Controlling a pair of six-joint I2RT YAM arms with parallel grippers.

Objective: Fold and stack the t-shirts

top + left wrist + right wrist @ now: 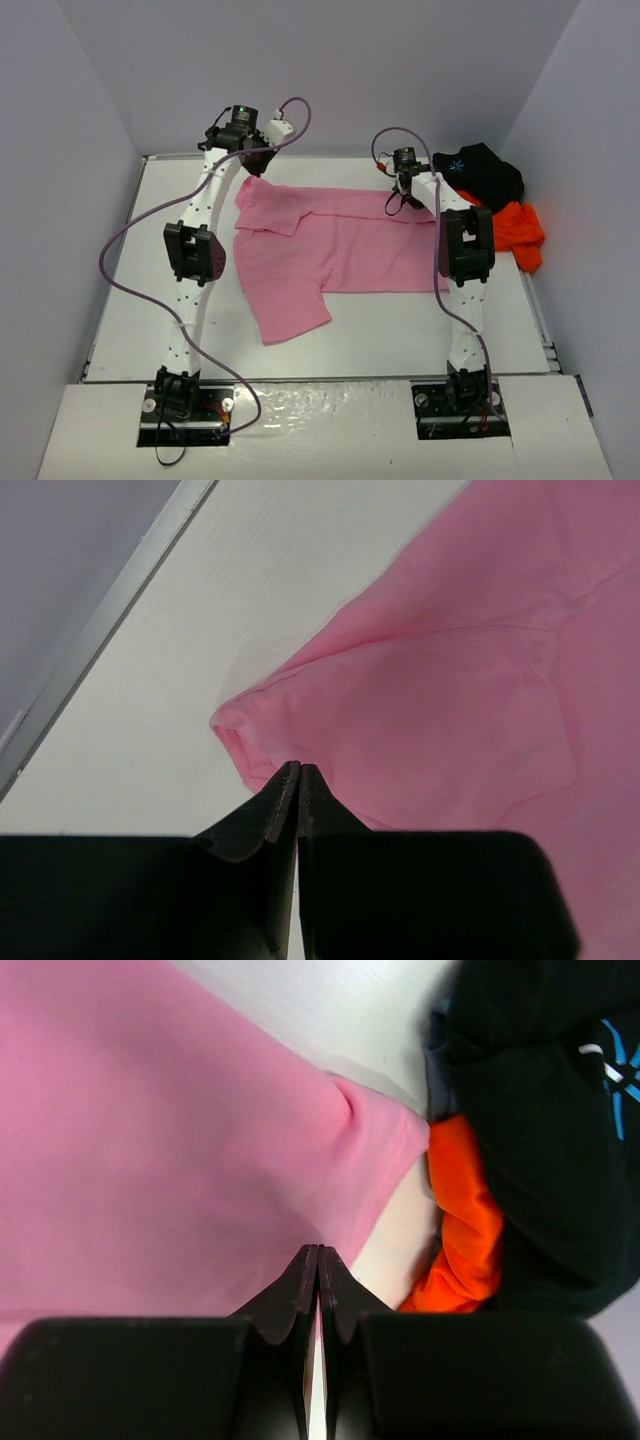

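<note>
The pink t-shirt (320, 250) lies spread across the middle of the white table, one sleeve folded in at its far left and another reaching toward me. Its far edge runs straight between my two grippers. My left gripper (250, 170) is shut at the far left corner, and in the left wrist view its tips (298, 767) meet well above the pink cloth's (450, 680) edge. My right gripper (405, 190) is shut at the far right corner (319, 1250) of the pink cloth (150, 1140). The black t-shirt (485, 170) (540, 1110) and orange t-shirt (520, 230) (465, 1220) lie crumpled at the far right.
Grey walls close in the table on three sides. A metal rim (100, 630) runs along the table's far left edge, close to my left gripper. Purple cables (130, 230) loop off both arms. The crumpled pile sits right beside my right gripper.
</note>
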